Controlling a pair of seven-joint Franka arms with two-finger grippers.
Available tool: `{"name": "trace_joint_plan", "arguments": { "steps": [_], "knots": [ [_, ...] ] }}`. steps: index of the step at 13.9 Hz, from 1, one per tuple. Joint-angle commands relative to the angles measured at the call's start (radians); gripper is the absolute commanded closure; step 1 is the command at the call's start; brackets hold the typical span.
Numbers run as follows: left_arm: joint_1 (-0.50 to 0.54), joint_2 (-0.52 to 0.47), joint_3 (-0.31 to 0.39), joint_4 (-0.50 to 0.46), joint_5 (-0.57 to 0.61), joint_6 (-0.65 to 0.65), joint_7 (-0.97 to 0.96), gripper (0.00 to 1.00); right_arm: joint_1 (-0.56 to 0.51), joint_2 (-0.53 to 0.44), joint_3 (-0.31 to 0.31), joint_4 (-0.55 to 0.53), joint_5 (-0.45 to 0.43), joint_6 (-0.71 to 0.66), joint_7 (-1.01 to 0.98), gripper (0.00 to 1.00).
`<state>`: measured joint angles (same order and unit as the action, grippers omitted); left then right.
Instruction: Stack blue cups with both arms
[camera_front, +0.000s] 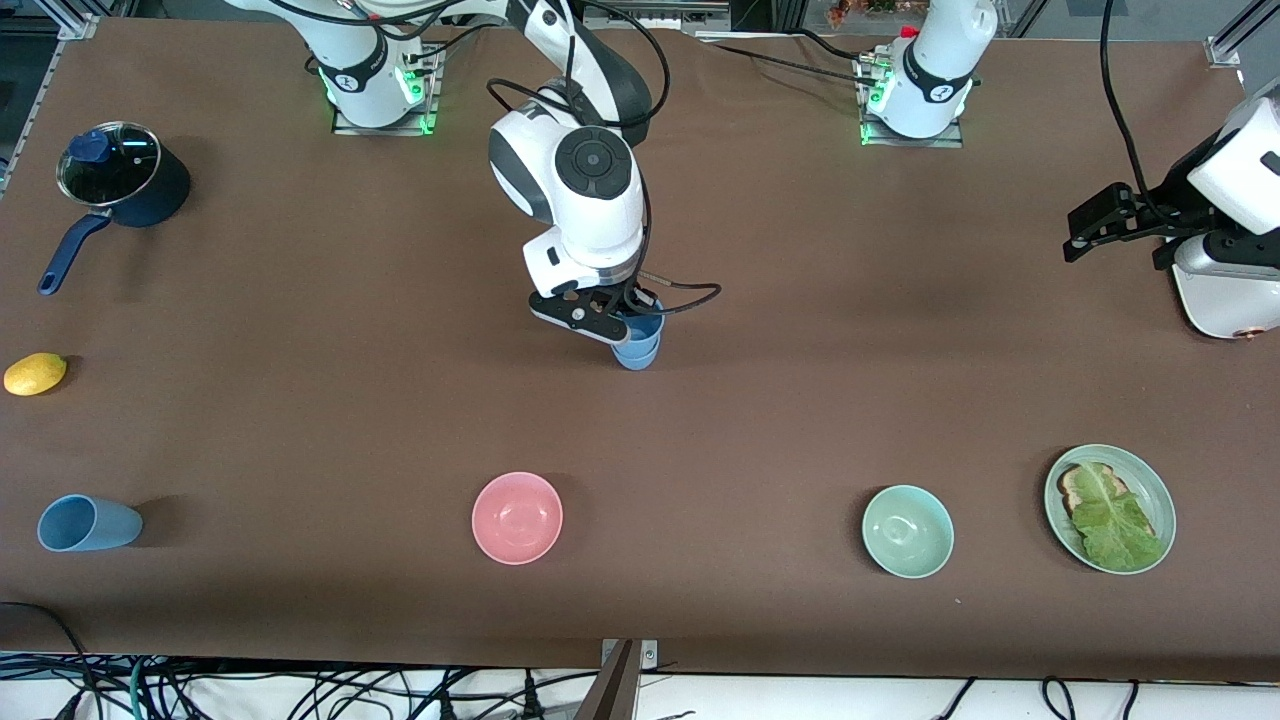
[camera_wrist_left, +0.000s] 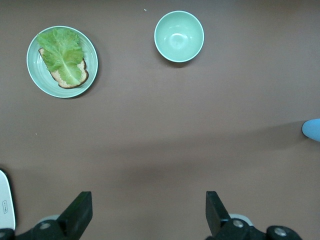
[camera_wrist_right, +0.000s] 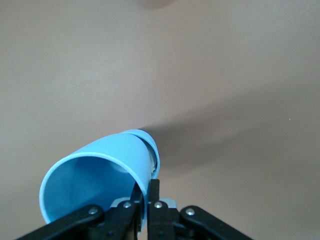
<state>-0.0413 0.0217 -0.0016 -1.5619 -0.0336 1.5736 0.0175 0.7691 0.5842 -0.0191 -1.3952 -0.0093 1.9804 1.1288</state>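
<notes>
Brown table (camera_front: 800, 330) is carrying a scatter of things under two white arms. Right gripper (camera_front: 612, 322) is pinching the rim of a blue cup (camera_front: 637, 345) over the middle of the table, one finger inside the wall and one outside, as the right wrist view shows (camera_wrist_right: 100, 185). That cup is hanging upright, and I cannot tell whether its base is touching the table. Another blue cup (camera_front: 88, 523) is standing upright at the right arm's end of the table, nearer the front camera than the lemon (camera_front: 35, 373) and the pot (camera_front: 122, 185). Left gripper (camera_wrist_left: 147, 212) is waiting high over the left arm's end, its fingers spread wide with nothing between them, looking down on the green bowl (camera_wrist_left: 179, 36) and the plate (camera_wrist_left: 35, 75) with toast and lettuce.

Risks, as I judge them: the rim pinch is thin, so the held cup could be swinging or slipping out during a fast move. The standing cup is round and light, likely tipping over if nudged off-centre. It is also well apart from the left arm, so a handover may be needed. Nesting a cup could be jamming the rims or tipping the lower cup. The pink bowl (camera_front: 517, 517) sits off the route toward the standing cup and is unlikely to be clipped.
</notes>
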Motion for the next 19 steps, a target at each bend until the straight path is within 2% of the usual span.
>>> {"name": "trace_joint_plan", "arguments": {
  "steps": [1,2,5,7,8,10,17,19],
  "knots": [
    [-0.005,-0.008,0.003,-0.02,0.001,-0.003,0.021,0.0,0.009,0.016,-0.008,0.036,-0.015,-0.009,0.017,0.57],
    [-0.005,-0.005,0.002,-0.018,0.001,-0.003,0.021,0.0,0.009,0.016,-0.008,0.036,-0.015,-0.009,0.019,0.49],
    [-0.011,-0.003,0.0,-0.007,0.001,-0.023,0.022,0.0,-0.001,0.008,-0.01,0.045,-0.015,-0.021,0.005,0.47],
    [-0.029,-0.006,0.005,-0.009,0.001,-0.027,0.022,0.0,-0.028,0.006,-0.018,0.071,-0.015,-0.057,-0.013,0.37],
    [-0.031,-0.005,0.003,-0.009,0.001,-0.027,0.022,0.0,-0.049,0.005,-0.018,0.091,-0.011,-0.075,-0.056,0.28],
    [-0.029,-0.005,0.003,-0.01,0.001,-0.03,0.022,0.0,-0.089,0.002,-0.022,0.116,-0.008,-0.136,-0.159,0.01],
    [-0.026,0.004,0.002,-0.001,0.001,-0.038,0.006,0.0,-0.277,-0.101,-0.025,0.151,-0.006,-0.362,-0.581,0.0],
    [-0.028,0.007,0.002,0.002,0.003,-0.037,0.007,0.0,-0.294,-0.164,-0.054,0.139,-0.002,-0.393,-0.679,0.0]
  ]
}}
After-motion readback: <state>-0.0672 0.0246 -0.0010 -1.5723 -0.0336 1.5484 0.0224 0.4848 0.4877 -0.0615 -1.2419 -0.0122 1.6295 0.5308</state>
